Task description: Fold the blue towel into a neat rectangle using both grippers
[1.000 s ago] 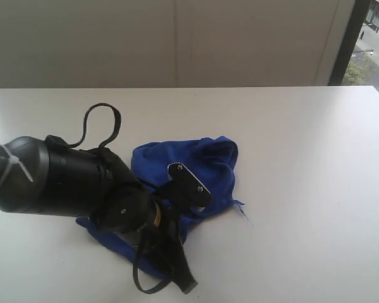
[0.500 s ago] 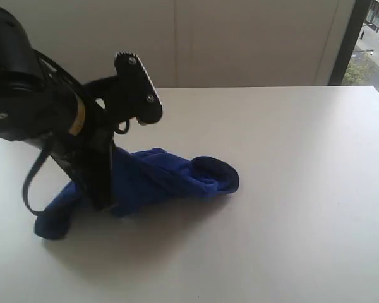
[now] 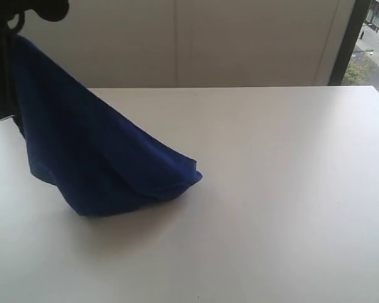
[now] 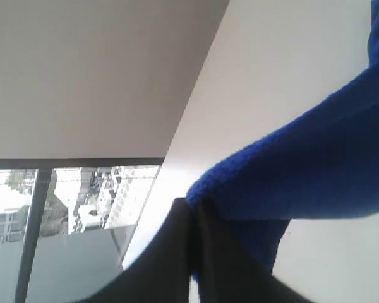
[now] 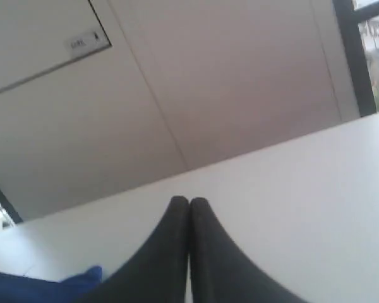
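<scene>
The blue towel (image 3: 95,158) hangs as a draped cone from the top left of the exterior view down to the white table (image 3: 290,189), its lower part still resting there. My left gripper (image 4: 192,208) is shut on an edge of the blue towel (image 4: 316,164); in the exterior view only a dark bit of that arm (image 3: 25,9) shows at the top left corner. My right gripper (image 5: 189,203) is shut with nothing between its fingers, above the table, with a corner of the towel (image 5: 44,284) off to one side. That arm is out of the exterior view.
A pale wall panel (image 3: 177,44) stands behind the table's far edge. A window (image 3: 369,38) with a dark frame is at the far right.
My left arm has risen up and to the left, out of most of the view, lifting the towel from a crumpled heap into a tall draped cone.
</scene>
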You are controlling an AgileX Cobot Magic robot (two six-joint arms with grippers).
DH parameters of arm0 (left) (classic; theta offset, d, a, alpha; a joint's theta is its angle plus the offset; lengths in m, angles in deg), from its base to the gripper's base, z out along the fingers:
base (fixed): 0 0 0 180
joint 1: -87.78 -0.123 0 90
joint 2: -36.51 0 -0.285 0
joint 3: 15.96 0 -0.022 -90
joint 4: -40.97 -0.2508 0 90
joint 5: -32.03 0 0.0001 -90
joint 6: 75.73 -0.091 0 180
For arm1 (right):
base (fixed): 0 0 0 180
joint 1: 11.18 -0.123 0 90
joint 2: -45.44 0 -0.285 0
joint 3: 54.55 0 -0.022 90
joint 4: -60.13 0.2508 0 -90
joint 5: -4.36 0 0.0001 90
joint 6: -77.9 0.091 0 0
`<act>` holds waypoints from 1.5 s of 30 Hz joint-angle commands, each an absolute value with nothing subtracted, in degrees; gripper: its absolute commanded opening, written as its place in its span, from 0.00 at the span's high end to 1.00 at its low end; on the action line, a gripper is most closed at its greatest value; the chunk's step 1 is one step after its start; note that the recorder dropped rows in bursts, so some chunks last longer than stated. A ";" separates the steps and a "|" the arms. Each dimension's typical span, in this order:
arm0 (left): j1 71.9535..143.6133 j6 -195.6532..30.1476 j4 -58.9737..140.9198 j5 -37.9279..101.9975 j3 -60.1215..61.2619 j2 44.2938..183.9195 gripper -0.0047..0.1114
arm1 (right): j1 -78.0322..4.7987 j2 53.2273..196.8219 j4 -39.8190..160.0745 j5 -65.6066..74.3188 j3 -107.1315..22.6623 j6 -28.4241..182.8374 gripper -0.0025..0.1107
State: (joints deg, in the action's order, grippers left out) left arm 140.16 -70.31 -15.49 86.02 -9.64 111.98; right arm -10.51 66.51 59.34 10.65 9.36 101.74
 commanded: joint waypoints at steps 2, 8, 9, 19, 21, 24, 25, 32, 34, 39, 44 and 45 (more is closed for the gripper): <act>140.41 -73.95 -14.99 99.56 -10.07 109.96 0.96 | -18.85 89.01 67.21 27.04 -6.45 78.70 0.98; 140.41 -85.43 3.62 102.00 -9.82 108.94 0.96 | -23.46 110.92 92.62 40.30 -21.20 46.07 0.98; 140.41 -87.60 8.09 102.00 -9.82 108.94 0.96 | -23.73 113.41 95.90 41.05 -22.86 43.51 0.98; 140.41 -85.61 17.11 102.00 0.33 108.94 0.96 | -23.77 136.17 104.26 42.18 -36.20 29.19 0.56; 140.41 -84.59 17.11 102.00 3.73 108.94 0.96 | -24.00 139.02 105.62 42.45 -37.67 22.98 0.49; 140.41 -83.45 17.11 102.00 9.11 108.94 0.96 | -26.19 143.14 105.63 42.34 -38.84 6.74 0.50; 140.41 -82.90 17.11 102.00 10.71 108.94 0.96 | -27.28 144.41 105.74 42.01 -39.07 1.67 0.51; 140.41 -77.51 17.11 96.94 18.21 108.94 0.96 | -35.44 151.27 108.08 31.97 -39.52 -8.44 0.51; 140.41 -75.22 16.17 96.05 20.07 108.94 0.96 | -37.92 152.72 111.95 30.31 -39.70 -8.66 0.51; 140.41 -64.94 11.55 96.32 23.49 108.94 0.96 | -43.65 155.00 122.43 29.42 -41.95 -8.66 0.51; 140.41 -63.95 10.90 95.43 25.81 108.94 0.96 | -48.41 158.25 129.03 21.61 -43.91 -9.04 0.51; 140.41 -63.95 10.90 95.15 25.85 108.94 0.96 | -49.00 159.13 129.29 20.43 -44.32 -8.63 0.51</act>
State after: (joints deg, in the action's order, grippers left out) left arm 140.16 -65.05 11.42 94.94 25.04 109.63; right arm -47.17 157.00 126.46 24.69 -43.13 -8.31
